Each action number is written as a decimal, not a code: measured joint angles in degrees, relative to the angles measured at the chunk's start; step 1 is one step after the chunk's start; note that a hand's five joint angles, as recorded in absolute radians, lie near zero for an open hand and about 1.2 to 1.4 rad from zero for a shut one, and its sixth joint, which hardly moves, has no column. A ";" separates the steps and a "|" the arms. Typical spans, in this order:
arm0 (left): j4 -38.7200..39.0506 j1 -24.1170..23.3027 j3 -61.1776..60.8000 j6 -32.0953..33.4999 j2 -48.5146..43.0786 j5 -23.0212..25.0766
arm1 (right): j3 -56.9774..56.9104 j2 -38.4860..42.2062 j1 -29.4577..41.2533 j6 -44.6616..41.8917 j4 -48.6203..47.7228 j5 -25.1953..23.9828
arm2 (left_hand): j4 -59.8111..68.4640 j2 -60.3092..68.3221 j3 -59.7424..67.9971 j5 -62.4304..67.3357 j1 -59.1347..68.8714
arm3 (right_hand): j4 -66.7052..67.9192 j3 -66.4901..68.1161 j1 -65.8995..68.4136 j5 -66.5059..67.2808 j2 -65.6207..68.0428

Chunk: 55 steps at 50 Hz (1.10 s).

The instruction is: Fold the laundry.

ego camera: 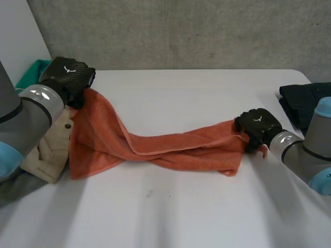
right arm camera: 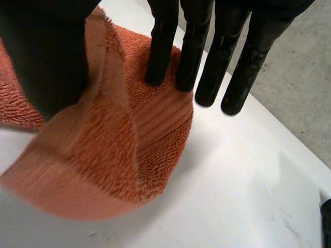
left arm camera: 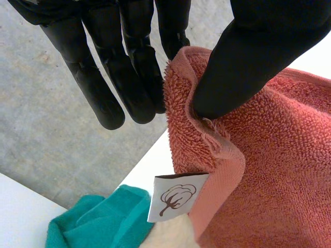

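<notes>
Across the white surface (ego camera: pixel 170 217), in the head view, an orange towel (ego camera: pixel 170 150) lies stretched and twisted between the two hands. The left hand (ego camera: pixel 70 75) holds one end up off the surface at the far left. The right hand (ego camera: pixel 257 126) is at the other end, low down at the right. A beige cloth (ego camera: pixel 51 150) lies just beside the towel on the left, with a teal cloth (ego camera: pixel 31 72) behind it. Dark clothes (ego camera: pixel 305 101) sit at the right edge.

From the left wrist, the left hand (left arm camera: pixel 248 62) pinches the towel's (left arm camera: pixel 279 170) edge between thumb and fingers. A white tag (left arm camera: pixel 176 199) with a little plant drawn on it hangs just under the pinch.

From the right wrist, the right hand (right arm camera: pixel 46 57) has the towel's (right arm camera: pixel 114 155) corner loose between parted thumb and fingers, close to the surface.
</notes>
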 measured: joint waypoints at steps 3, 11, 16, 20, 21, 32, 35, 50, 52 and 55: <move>-0.04 0.00 -0.16 -0.02 0.38 0.00 | -0.43 0.23 -0.02 0.14 1.03 -0.01 | 0.00 0.00 0.01 0.00 0.00 | -3.44 -3.42 -1.93 -2.30 -2.83; -0.12 -0.06 -0.33 -0.05 0.47 0.00 | -2.06 1.63 -0.19 0.54 2.17 0.20 | 0.01 0.00 0.00 0.00 0.00 | 25.85 25.79 24.63 25.83 26.79; -0.17 -0.08 -0.62 -0.05 0.46 -0.02 | -3.10 1.56 -0.35 1.47 2.27 1.41 | 0.01 0.00 0.00 0.00 0.00 | 30.24 30.08 26.44 29.34 29.50; -0.31 -0.05 -0.93 -0.05 1.04 -0.05 | -3.46 -0.95 -0.56 1.80 3.64 2.16 | 0.01 0.00 0.00 0.00 0.00 | 30.24 30.08 26.44 29.34 29.50; -0.40 -0.03 -1.04 -0.05 1.36 -0.07 | -3.63 -1.95 -0.72 1.70 4.57 2.23 | 0.01 0.00 0.00 0.00 0.00 | 30.24 30.08 26.44 29.34 29.50; -4.20 0.49 -2.88 0.09 12.02 -0.36 | -11.80 -19.57 -8.09 -7.72 31.28 0.45 | 0.01 0.00 0.18 0.00 0.00 | 30.75 30.03 26.44 28.92 29.50; -5.94 1.02 -2.61 0.20 16.20 -0.32 | -15.32 -26.49 -9.91 -12.19 38.56 0.11 | 0.01 0.00 0.27 0.00 0.00 | 30.78 30.23 26.44 29.68 29.51; -10.25 3.00 -4.08 0.66 10.49 0.00 | -17.04 -27.62 -6.76 -21.06 49.19 1.33 | 0.02 0.08 0.27 0.00 0.00 | 30.77 30.23 26.44 29.68 29.51; -8.98 2.98 -2.97 0.84 5.87 -0.11 | -17.94 -23.54 -4.74 -21.60 48.55 3.64 | 0.02 0.09 0.27 0.00 0.00 | 30.78 30.23 26.44 29.68 29.51; -6.57 2.96 0.21 1.46 -0.28 -0.28 | -20.36 -17.81 -2.01 -21.97 46.35 7.44 | 0.03 0.09 0.27 0.00 0.00 | 30.78 30.23 26.44 29.68 29.51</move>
